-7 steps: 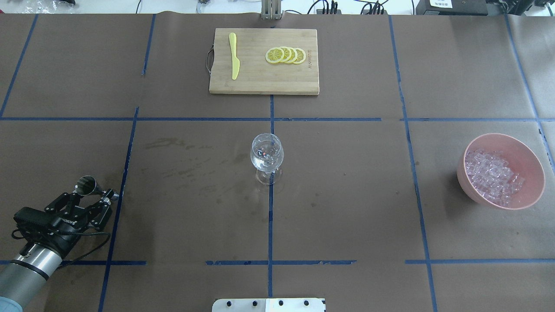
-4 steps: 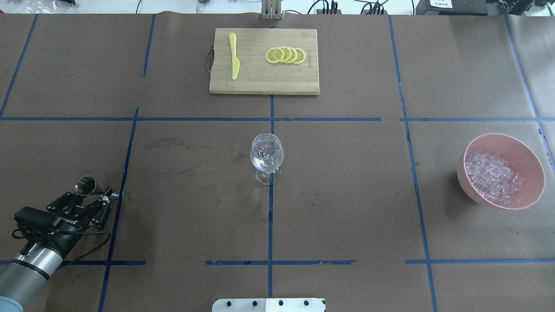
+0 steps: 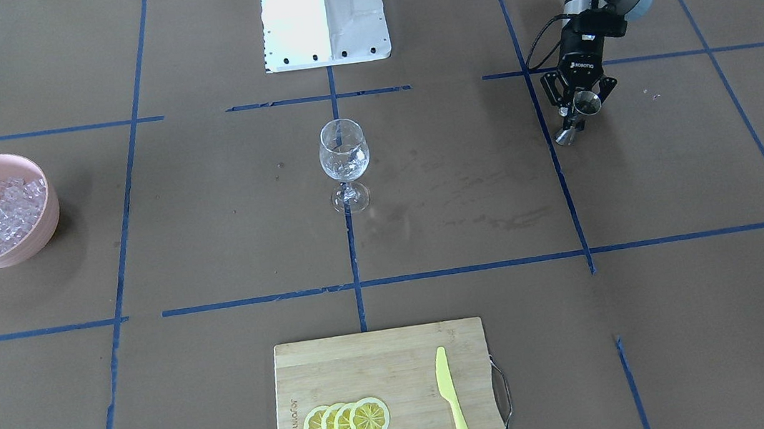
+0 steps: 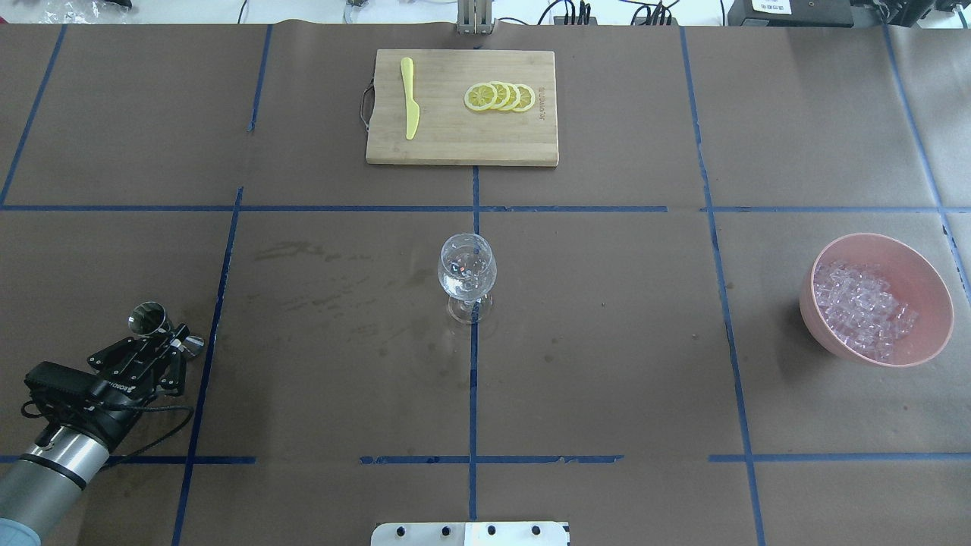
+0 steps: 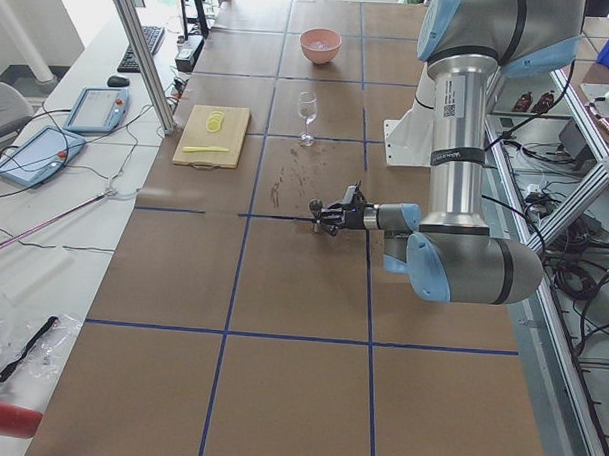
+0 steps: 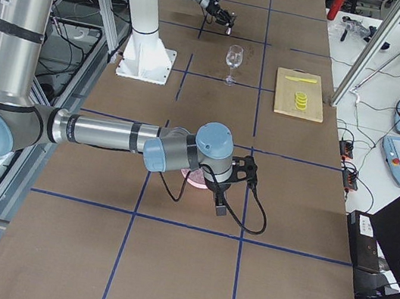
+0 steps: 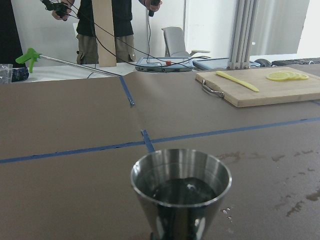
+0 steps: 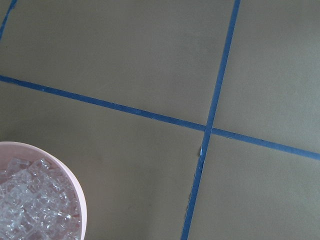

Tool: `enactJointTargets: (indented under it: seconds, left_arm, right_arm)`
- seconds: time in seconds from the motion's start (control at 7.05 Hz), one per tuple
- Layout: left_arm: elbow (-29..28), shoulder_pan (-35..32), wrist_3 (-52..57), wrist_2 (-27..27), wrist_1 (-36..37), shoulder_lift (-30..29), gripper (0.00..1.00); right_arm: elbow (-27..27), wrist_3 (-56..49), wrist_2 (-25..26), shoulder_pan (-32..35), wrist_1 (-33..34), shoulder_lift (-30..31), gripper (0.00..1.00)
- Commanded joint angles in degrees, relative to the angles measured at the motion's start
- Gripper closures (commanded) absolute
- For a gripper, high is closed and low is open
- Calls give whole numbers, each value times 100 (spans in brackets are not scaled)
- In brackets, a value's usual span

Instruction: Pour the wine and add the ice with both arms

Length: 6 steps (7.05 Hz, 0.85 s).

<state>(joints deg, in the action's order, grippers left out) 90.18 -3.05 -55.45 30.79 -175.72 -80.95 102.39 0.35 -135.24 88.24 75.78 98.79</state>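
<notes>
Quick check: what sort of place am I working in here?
Most likely a robotics lab, not a bar: papered table with blue tape grid, teach pendants on the side bench, a jigger in the left gripper.

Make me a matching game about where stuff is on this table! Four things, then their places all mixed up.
Things:
1 ice
2 lemon slices
3 wine glass
4 metal cup

Places:
A in the left gripper
B on the wooden board
C in the pink bowl
D standing on a blue tape line

Pairs: 1-C, 2-B, 3-D, 4-A.
</notes>
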Motion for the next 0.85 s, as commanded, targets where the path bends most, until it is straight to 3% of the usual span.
enactJointTargets:
  seconds: [0.0,0.28,0.57,0.71]
  left_arm:
    - [17,-11,8,-3,-50,0,100]
    - [61,-29,78,6,-251,17,100]
    - [262,-159,855,23,-288,-9,100]
    - [324,-457,1226,467,-296,-157,100]
  right_arm:
    - [0,0,7,0,-2,-9,0]
    - [0,0,7,0,-2,-9,0]
    - [-9,-9,16,0,-2,-9,0]
    - [-17,-9,16,0,-2,-9,0]
